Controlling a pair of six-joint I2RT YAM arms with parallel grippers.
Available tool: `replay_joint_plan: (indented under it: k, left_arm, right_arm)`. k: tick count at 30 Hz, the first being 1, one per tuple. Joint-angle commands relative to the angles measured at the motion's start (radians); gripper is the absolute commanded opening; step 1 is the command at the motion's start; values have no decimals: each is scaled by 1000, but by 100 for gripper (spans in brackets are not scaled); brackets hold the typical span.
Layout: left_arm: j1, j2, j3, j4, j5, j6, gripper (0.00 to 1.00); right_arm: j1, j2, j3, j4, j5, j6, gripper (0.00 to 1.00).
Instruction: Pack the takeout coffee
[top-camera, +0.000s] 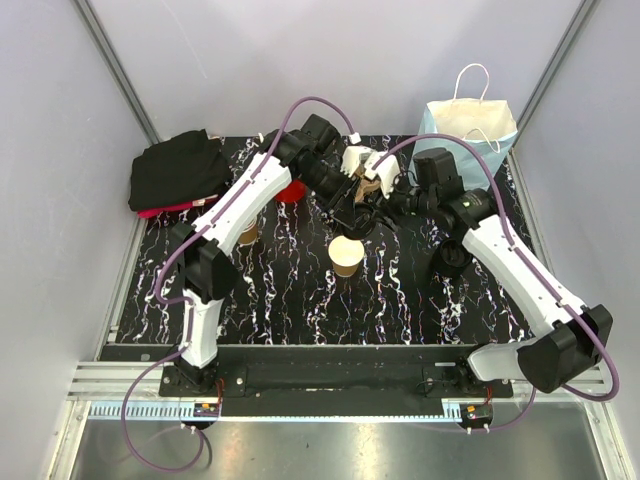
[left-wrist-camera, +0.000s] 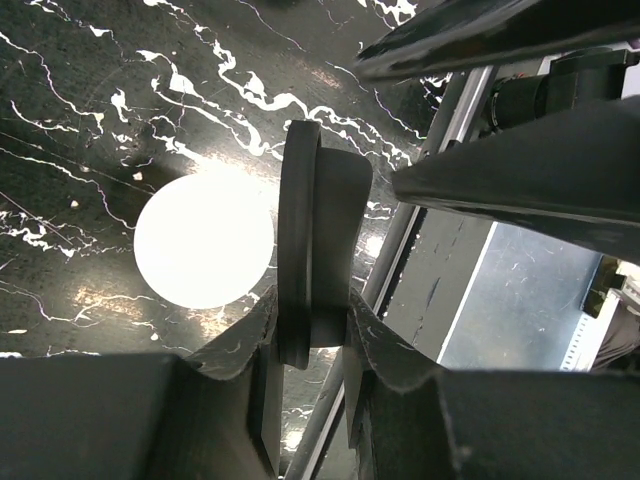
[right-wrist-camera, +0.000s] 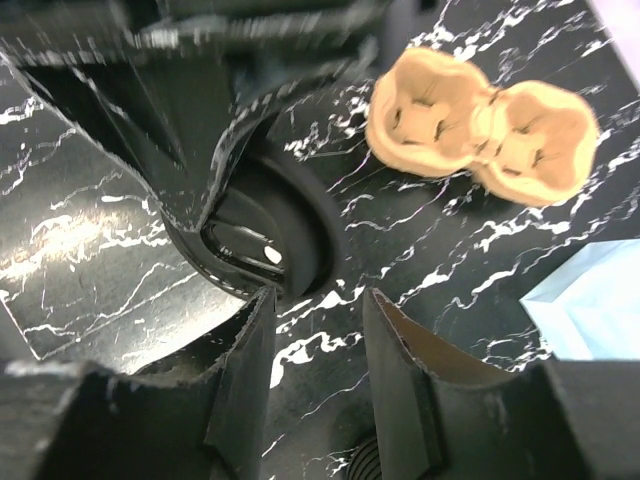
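The left gripper (left-wrist-camera: 312, 325) is closed on a black lid (left-wrist-camera: 320, 230), which it holds on edge. The right gripper (right-wrist-camera: 320, 315) is half open just short of that lid and grips nothing. The takeout coffee (top-camera: 347, 257) stands upright below both at the middle of the table (top-camera: 280, 295). Its mouth faces up, and it is nearest the left gripper.

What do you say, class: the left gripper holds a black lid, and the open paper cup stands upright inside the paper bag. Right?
Not quite. The left gripper does hold the black lid, but the paper cup stands upright on the table between the arms, not inside the paper bag. The top external view shows it.
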Motion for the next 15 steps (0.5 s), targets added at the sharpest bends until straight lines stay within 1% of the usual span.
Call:
replay_joint_plan:
  k: [1, 6, 11, 15]
  left_arm:
    - [2, -43, -4, 22, 44, -17, 20]
    - [-9, -48, -12, 24, 34, -15, 21]
    - [-20, -51, -13, 22, 29, -14, 22]
    - [-21, -51, -12, 25, 29, -15, 22]
  right_arm:
    - [22, -26, -31, 64, 6, -15, 45]
    - [26, -23, -38, 81, 0, -2, 44]
    - [39, -12, -45, 110, 27, 12, 40]
    - [49, -20, -77, 128, 38, 13, 41]
